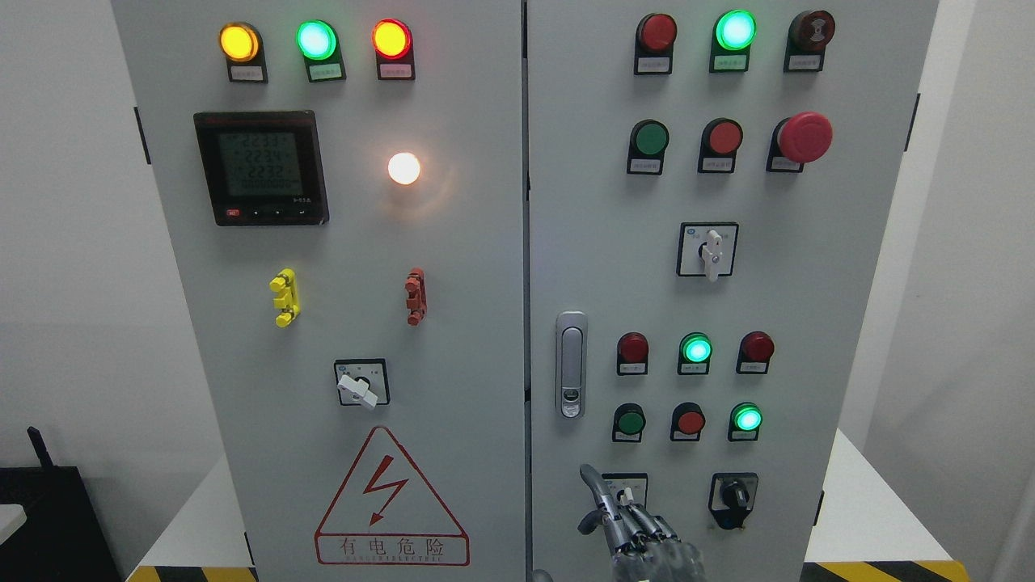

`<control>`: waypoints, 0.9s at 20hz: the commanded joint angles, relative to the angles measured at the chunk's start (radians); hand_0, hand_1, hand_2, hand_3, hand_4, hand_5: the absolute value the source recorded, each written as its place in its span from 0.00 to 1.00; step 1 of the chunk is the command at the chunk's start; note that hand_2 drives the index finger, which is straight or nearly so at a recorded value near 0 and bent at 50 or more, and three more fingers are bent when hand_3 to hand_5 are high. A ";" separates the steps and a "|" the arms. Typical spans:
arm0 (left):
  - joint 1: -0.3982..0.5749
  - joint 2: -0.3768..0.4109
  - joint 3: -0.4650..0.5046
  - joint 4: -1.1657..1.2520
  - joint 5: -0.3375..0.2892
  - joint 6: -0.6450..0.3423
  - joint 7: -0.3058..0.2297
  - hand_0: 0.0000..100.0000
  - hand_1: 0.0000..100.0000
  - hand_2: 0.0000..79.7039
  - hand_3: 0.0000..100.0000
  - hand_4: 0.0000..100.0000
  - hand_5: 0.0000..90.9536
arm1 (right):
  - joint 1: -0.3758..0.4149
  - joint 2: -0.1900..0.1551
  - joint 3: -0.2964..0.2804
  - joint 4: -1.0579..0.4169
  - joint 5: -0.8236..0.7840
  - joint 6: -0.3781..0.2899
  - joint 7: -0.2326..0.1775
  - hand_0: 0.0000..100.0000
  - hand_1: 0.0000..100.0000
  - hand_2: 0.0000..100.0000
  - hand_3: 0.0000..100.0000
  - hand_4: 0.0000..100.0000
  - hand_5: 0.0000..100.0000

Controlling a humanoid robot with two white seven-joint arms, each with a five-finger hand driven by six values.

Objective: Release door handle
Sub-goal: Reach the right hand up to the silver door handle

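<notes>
**Robot hand hangs below cabinet door handle, holding nothing**

A metal robot hand point(639, 529) rises from the bottom edge just right of the middle; it belongs to the right arm. Its fingers point(597, 487) are loosely extended upward and apart, the longest pointing up and left, and grasp nothing. They overlap a small rotary switch point(627, 490) low on the cabinet's right door point(849, 323). The silver door handle point(571, 364) stands upright above the hand, well clear of the fingertips, just right of the seam point(526, 323) between the two doors.

Right of the handle sit two rows of round buttons and lamps, two of them lit green point(696, 349); below these, a black selector switch point(734, 495). Higher up are a white-levered selector point(710, 252) and a large red mushroom button point(804, 136). Left of the handle, across the seam, the left door carries a red-bordered electric hazard triangle point(391, 501), a white-handled switch point(360, 386), yellow point(285, 297) and red point(416, 297) clips, a digital meter point(261, 168) and a glowing white lamp point(403, 168).

Pale wall shows on either side of the cabinet, with striped floor tape point(885, 571) at its foot.
</notes>
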 commanded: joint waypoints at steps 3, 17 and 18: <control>0.000 0.000 -0.014 0.020 0.000 0.001 -0.001 0.12 0.39 0.00 0.00 0.00 0.00 | -0.115 0.035 0.026 0.091 0.106 0.075 0.048 0.31 0.37 0.00 1.00 1.00 1.00; 0.000 0.000 -0.014 0.020 0.000 0.001 -0.001 0.12 0.39 0.00 0.00 0.00 0.00 | -0.155 0.034 0.010 0.156 0.094 0.162 0.086 0.34 0.35 0.00 1.00 1.00 1.00; 0.000 0.000 -0.014 0.020 0.000 0.001 -0.001 0.12 0.39 0.00 0.00 0.00 0.00 | -0.155 0.034 0.009 0.154 0.094 0.162 0.086 0.34 0.35 0.00 1.00 1.00 1.00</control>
